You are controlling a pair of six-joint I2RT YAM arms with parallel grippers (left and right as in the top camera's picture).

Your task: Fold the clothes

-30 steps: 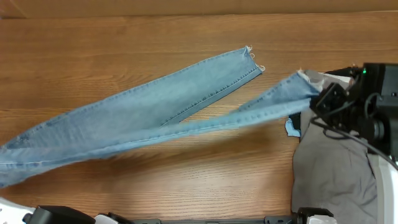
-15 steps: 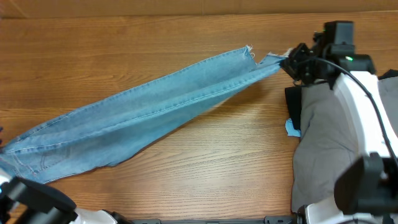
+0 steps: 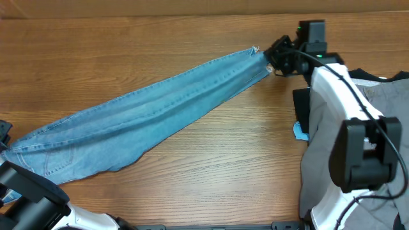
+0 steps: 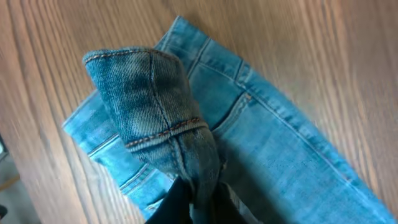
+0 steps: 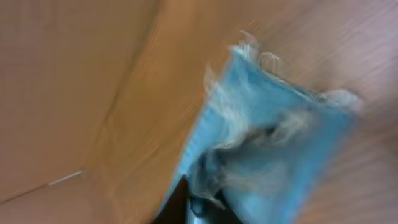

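The light blue jeans (image 3: 147,115) lie stretched across the table from lower left to upper right, one leg held over the other. My left gripper (image 3: 4,145) is shut on the waistband end at the far left edge; the left wrist view shows a bunched fold of waistband (image 4: 149,112) pinched between the fingers (image 4: 199,202). My right gripper (image 3: 276,59) is shut on the frayed leg hem (image 5: 273,124) at the upper right, just above the other hem on the table.
A grey garment (image 3: 342,153) lies in a heap at the right side under my right arm, with a dark piece (image 3: 300,112) and a small blue scrap (image 3: 299,131) at its left edge. The table's back edge runs along the top.
My right gripper has carried the near leg's hem up and left over the far leg's hem, so the near leg is now held above the far one. The waistband end has shifted right into view.
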